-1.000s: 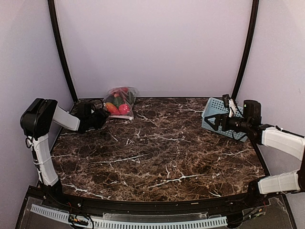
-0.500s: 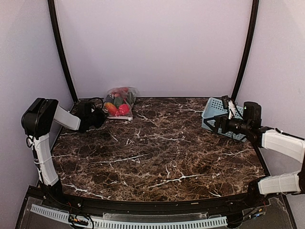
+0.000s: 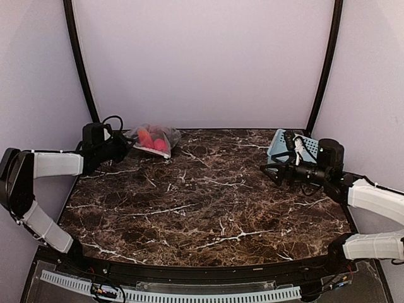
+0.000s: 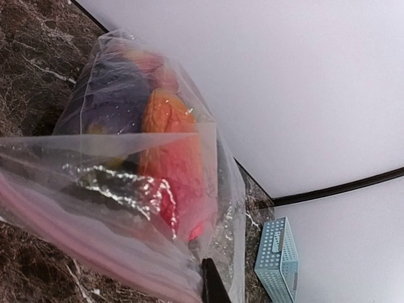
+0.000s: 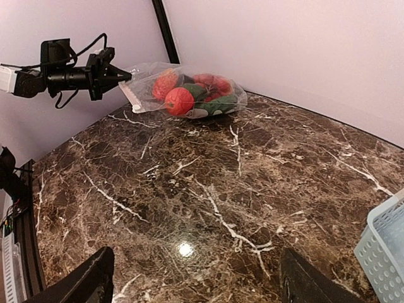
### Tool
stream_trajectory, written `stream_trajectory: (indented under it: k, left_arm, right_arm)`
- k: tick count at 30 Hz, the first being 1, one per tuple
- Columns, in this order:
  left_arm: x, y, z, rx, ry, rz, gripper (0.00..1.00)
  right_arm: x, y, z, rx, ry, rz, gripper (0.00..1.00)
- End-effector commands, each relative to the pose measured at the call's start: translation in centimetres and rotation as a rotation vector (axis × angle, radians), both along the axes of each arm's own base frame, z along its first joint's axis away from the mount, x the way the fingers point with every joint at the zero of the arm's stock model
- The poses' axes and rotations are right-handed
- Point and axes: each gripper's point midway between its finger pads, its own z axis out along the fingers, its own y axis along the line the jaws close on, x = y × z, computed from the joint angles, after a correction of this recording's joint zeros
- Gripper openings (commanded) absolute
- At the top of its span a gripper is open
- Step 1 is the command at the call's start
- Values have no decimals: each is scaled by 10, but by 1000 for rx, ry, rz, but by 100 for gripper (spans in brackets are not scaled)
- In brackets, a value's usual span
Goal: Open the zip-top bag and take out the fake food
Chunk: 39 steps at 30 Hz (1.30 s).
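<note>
The zip-top bag [image 3: 156, 138] lies at the back left of the marble table, against the wall. Through its clear plastic the fake food [image 5: 180, 99] shows as red, orange, green and dark purple pieces. My left gripper [image 3: 128, 142] is shut on the bag's left edge and holds that end a little off the table. In the left wrist view the bag [image 4: 126, 189] fills much of the frame's left half, with one dark finger [image 4: 213, 285] at its lower edge. My right gripper [image 3: 266, 171] hangs open over the table's right side, far from the bag, with nothing between its fingers [image 5: 95, 281].
A light blue perforated basket [image 3: 279, 141] stands at the back right behind my right gripper, and its corner [image 5: 385, 249] shows in the right wrist view. Black frame posts [image 3: 81, 63] rise at both back corners before the pale walls.
My left gripper has shut on the bag's edge and the arm has risen, lifting that edge with it. My right gripper has moved left, away from the basket.
</note>
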Motion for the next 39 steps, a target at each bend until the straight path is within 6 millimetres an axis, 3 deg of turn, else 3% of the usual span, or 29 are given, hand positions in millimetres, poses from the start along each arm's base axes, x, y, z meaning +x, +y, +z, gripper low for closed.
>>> stream_trajectory:
  k: [1, 10, 13, 21, 31, 39]
  left_arm:
    - [-43, -10, 23, -33, 41, -42, 1]
    - [-96, -37, 76, -126, 51, -90, 1]
    - [-115, -49, 90, -171, 49, -118, 1]
    - [-146, -68, 127, -262, 1, -178, 1]
    - [-159, -80, 136, -282, -10, -212, 1]
    - [-158, -87, 136, -311, -16, -228, 1]
  right_arm:
    - [-13, 14, 11, -24, -98, 29, 85]
    - [-48, 51, 29, -65, -285, 131, 76]
    - [-55, 72, 31, -85, -312, 181, 75]
    - [-73, 130, 61, -48, -424, 307, 68]
    - [-89, 197, 90, 12, -519, 424, 64]
    - [-99, 236, 86, 10, -537, 456, 59]
